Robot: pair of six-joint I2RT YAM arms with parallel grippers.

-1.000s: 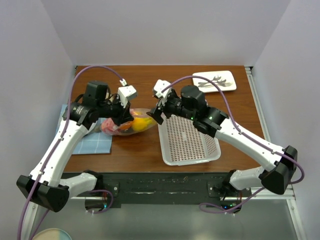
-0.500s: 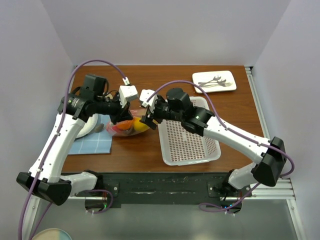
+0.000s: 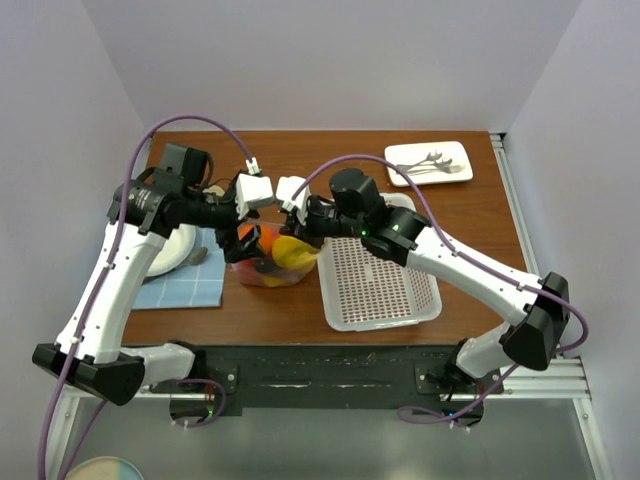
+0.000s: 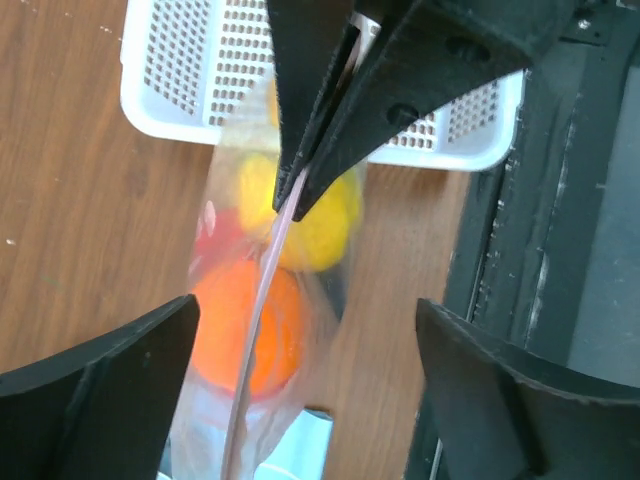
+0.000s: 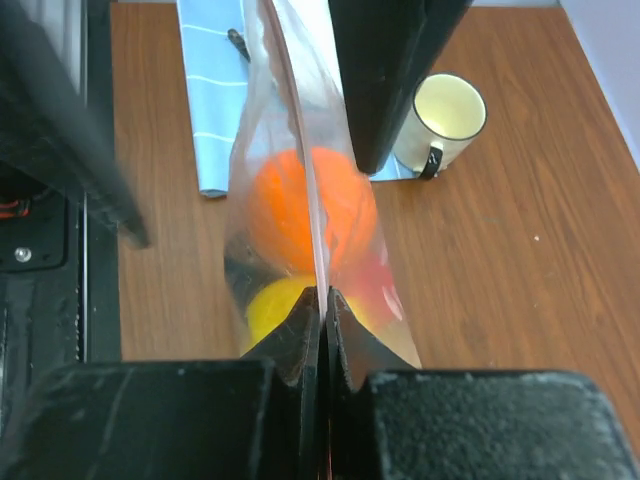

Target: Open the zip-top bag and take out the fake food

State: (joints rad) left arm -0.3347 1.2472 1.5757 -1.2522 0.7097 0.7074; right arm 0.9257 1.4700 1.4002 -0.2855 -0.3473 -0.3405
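Clear crinkly zip-top bag point(image 3: 272, 262) held upright just left of white basket point(image 3: 385, 285), pinkish zip strip along top, fake food point(image 5: 312, 205) inside showing orange, yellow and red, right gripper point(image 5: 322, 298) clenched on the strip, left gripper point(image 4: 305, 300) released, fingers spread wide either side of bag.

1. A brown wooden table point(image 3: 285, 308) carries everything; its grain runs left to right.
2. A white perforated basket point(image 3: 385, 290) sits on the right half, close to the near edge.
3. A white rectangular tray point(image 3: 452, 150) lies at the far right corner, with metal cutlery point(image 3: 428, 162) on it.
4. A light blue checked cloth point(image 3: 185, 285) lies flat on the left side.
5. A white round dish point(image 3: 172, 250) overlaps the cloth's far part, half hidden by an arm.
6. A beige mug point(image 5: 448, 112) stands upright at a corner of the cloth.
7. The zip-top bag point(image 3: 275, 262) stands between cloth and basket; whether its bottom rests on the wood cannot be told.
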